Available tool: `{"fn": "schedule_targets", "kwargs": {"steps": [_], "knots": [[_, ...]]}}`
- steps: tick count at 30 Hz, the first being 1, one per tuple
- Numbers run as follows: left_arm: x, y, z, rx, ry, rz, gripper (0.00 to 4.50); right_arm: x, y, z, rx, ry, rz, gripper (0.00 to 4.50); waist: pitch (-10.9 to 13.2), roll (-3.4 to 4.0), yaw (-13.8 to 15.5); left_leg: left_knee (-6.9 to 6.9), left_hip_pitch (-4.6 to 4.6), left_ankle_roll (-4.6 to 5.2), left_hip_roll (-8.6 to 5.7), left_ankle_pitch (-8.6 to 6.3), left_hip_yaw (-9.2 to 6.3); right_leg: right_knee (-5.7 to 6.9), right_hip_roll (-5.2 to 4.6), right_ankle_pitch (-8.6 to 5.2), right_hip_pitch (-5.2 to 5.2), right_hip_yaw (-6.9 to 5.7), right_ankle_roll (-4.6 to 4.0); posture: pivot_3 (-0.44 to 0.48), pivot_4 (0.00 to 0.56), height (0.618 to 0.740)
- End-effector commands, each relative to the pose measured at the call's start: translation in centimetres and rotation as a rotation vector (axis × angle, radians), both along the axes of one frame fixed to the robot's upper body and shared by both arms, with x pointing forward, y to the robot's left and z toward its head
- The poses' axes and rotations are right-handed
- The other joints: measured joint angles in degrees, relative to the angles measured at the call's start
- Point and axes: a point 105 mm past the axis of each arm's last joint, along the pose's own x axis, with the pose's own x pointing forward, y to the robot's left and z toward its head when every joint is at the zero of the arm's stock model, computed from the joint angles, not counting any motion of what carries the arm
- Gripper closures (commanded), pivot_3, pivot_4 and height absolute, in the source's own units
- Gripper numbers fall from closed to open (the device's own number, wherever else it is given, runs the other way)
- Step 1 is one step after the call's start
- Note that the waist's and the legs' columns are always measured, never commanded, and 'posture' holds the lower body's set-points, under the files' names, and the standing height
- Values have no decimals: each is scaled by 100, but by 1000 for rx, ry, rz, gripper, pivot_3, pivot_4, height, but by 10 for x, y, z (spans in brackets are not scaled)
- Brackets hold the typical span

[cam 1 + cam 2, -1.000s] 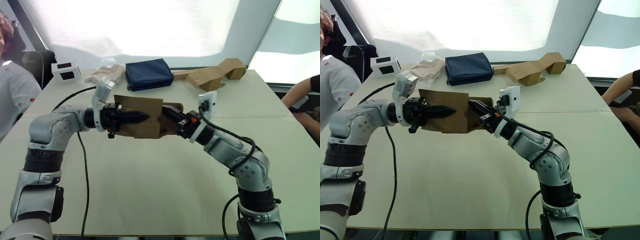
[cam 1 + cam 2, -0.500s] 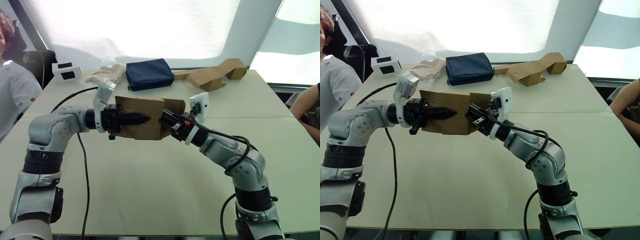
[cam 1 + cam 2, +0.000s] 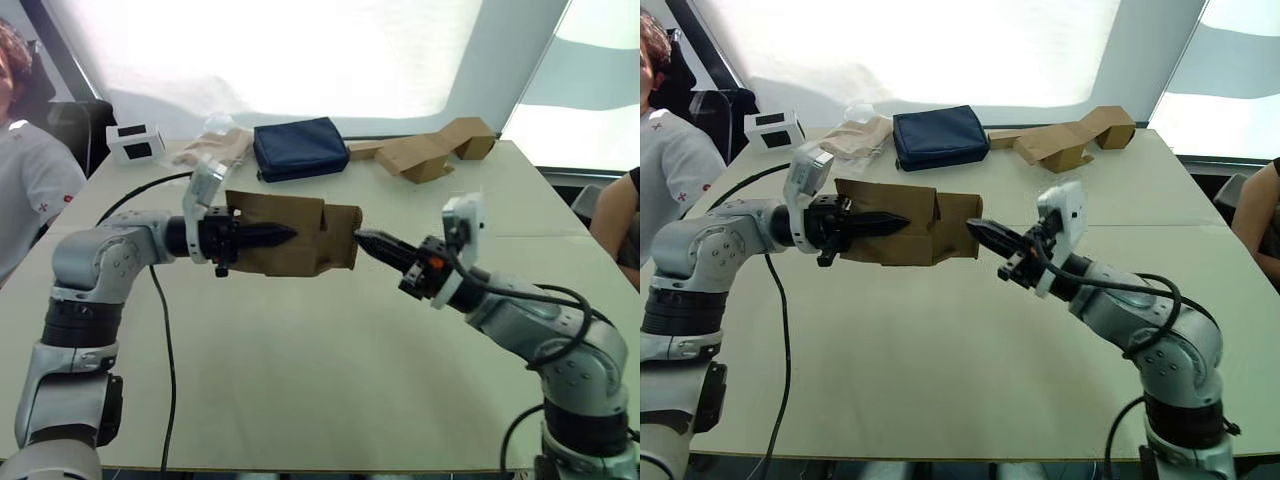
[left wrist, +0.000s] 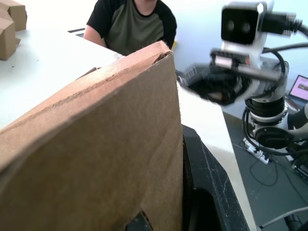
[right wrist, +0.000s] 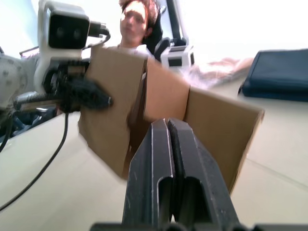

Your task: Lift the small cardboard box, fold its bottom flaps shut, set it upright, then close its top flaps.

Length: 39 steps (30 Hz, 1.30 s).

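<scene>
Left gripper (image 3: pixel 262 237) clamps the small cardboard box (image 3: pixel 300 236) above the surface (image 3: pixel 330 370). Right gripper (image 3: pixel 372 242), fingers pressed together, empty, points at its open end, just apart.

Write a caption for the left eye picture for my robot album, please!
Left gripper holds the small cardboard box above the table; shut right gripper points at it.

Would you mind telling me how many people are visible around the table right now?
2. One person in a white shirt sits at the table's left side; another person in a dark sleeve is at its right edge. Others may be out of frame.
</scene>
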Motion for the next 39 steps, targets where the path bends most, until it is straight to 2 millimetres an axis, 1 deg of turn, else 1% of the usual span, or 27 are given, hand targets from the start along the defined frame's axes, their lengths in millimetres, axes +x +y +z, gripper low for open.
{"fn": "schedule_targets", "kwargs": {"steps": [1,6,12,17,20,26,31,33,35,37,39], "knots": [[-1,-3,18,-18,-71,-14,4500,-3,13,-8,-62,-39,43,4490,2,-1,-40,1,0,0,0,0,2,1,1,0,-2,1,0,0,150,740],[-2,-3,24,-17,-78,-25,4500,12,19,-21,-147,-112,3,4490,1,-1,-23,2,2,0,4,0,1,1,30,0,-2,7,0,0,150,740],[-7,-2,25,-6,-68,-40,4500,31,25,-8,-64,-180,-41,4490,4,-3,-15,2,1,-1,11,0,0,2,39,-1,-4,12,0,0,150,740],[-11,-5,22,-5,-56,-55,4500,38,29,1,-15,-212,-48,4490,4,-3,-8,4,1,-1,13,0,0,2,40,0,-4,12,-1,0,150,740],[-11,-6,20,-4,-51,-59,4500,40,34,10,38,-230,-36,4490,4,-3,-8,4,1,-1,12,0,0,3,39,0,-3,12,-1,0,150,740],[-13,-7,17,-1,-47,-65,4500,38,46,20,70,-253,37,4490,4,-3,-13,4,1,-1,13,1,-1,3,39,0,-4,12,-1,0,150,740],[-12,-7,17,-7,-54,-56,4500,34,52,20,47,-263,90,4490,4,-3,-13,5,1,-1,13,1,-1,4,38,0,-4,12,-1,0,150,740],[-11,-6,16,-7,-57,-50,4500,33,50,20,31,-270,95,4490,4,-3,-13,5,1,-1,13,1,-1,4,38,0,-4,12,-1,0,150,740],[-11,-6,16,-6,-59,-45,4500,31,43,20,1,-280,96,4490,4,-2,-3,5,1,-1,12,1,-1,3,37,0,-4,12,-1,0,150,740],[-10,-4,16,-4,-59,-36,4500,29,29,27,8,-279,90,4490,4,-2,3,5,1,-1,11,1,-1,3,34,0,-3,11,-1,0,150,740],[-9,1,16,-2,-55,-26,4500,23,9,42,72,-271,90,4490,4,-2,6,5,0,-1,10,0,-1,3,33,0,-2,11,-1,0,150,740]]}}
